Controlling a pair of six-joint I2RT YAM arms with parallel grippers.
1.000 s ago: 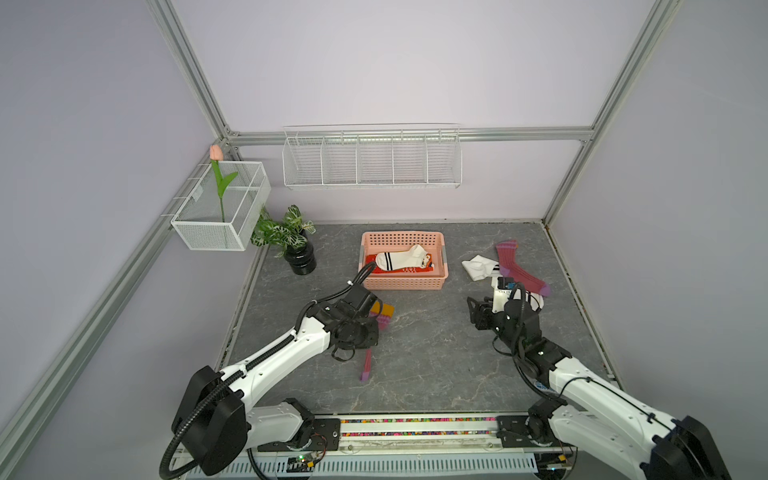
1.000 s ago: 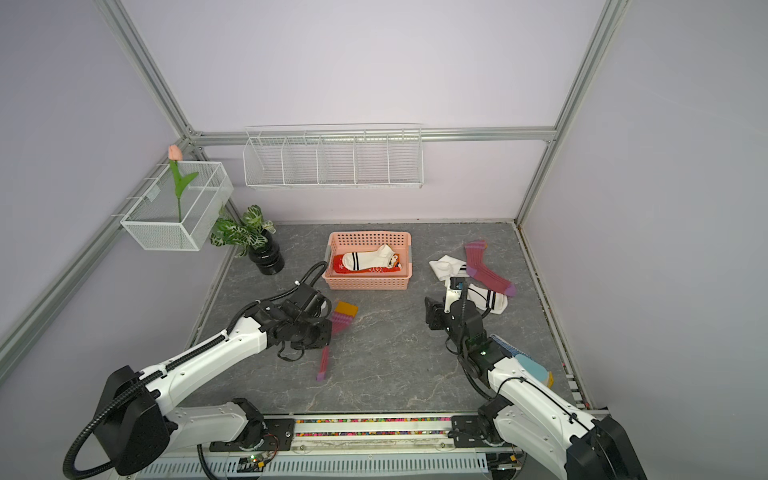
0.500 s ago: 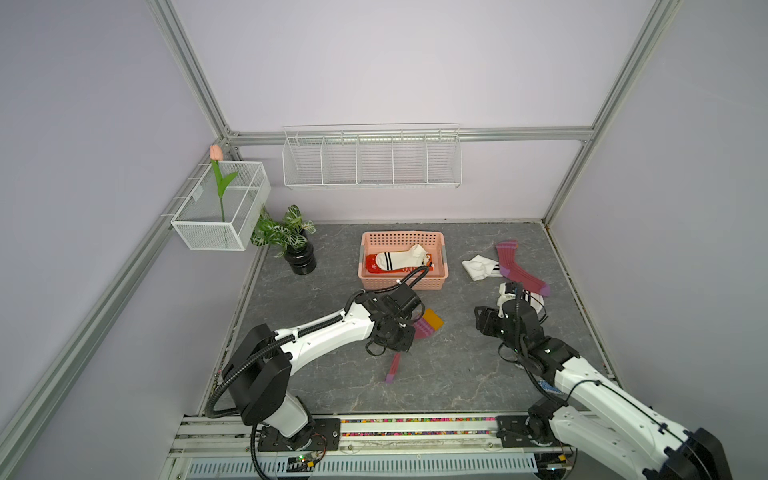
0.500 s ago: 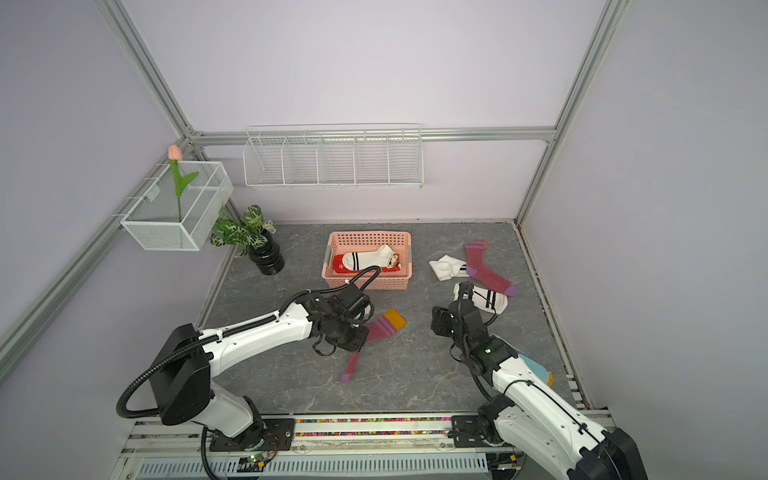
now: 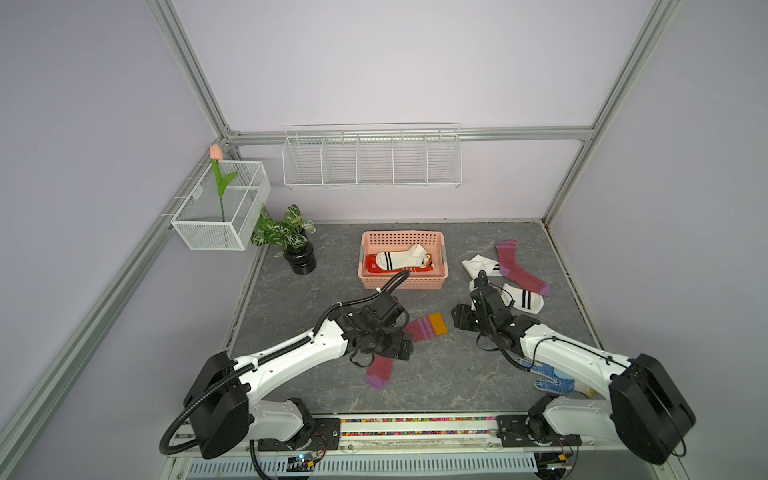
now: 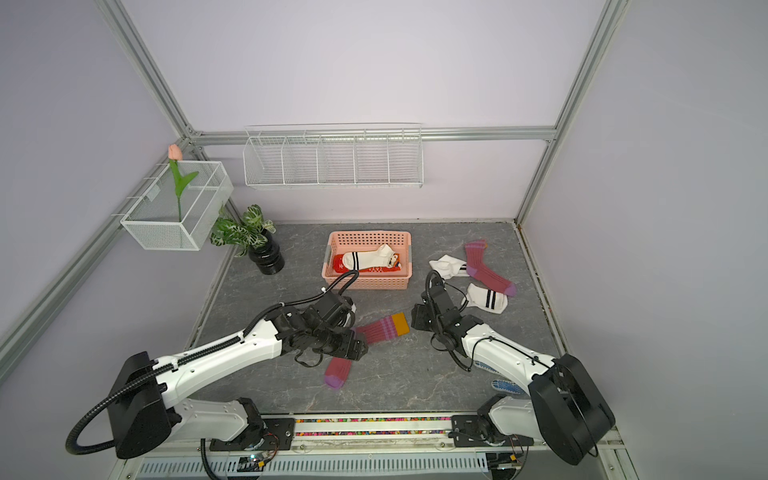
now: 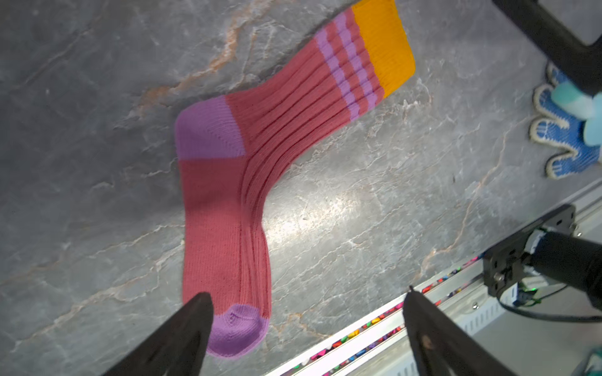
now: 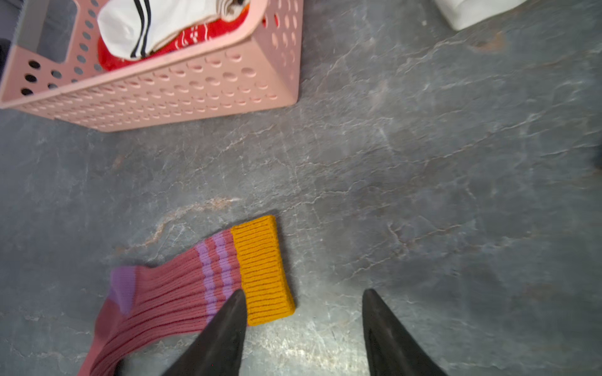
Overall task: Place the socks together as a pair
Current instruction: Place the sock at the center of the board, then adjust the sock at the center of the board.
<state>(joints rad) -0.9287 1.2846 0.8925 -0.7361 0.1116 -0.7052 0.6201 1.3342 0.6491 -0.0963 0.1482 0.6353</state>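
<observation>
Left wrist view: your left hand (image 7: 306, 293) spread wide, empty, over maroon sock (image 7: 224, 208). Right hand (image 8: 303, 292) half-spread, empty; descent could snag mustard cuff (image 8: 264, 270).

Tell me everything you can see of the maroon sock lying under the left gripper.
The maroon sock is ribbed knit, with a mustard cuff, two purple stripes below it, and a purple heel and toe. It lies flat on the grey marbled table, bent at the heel into an L, with its toe toward the front rail. The left gripper hangs open over the toe end, gripping nothing; its fingers do not touch it. No other sock touches it.
</observation>
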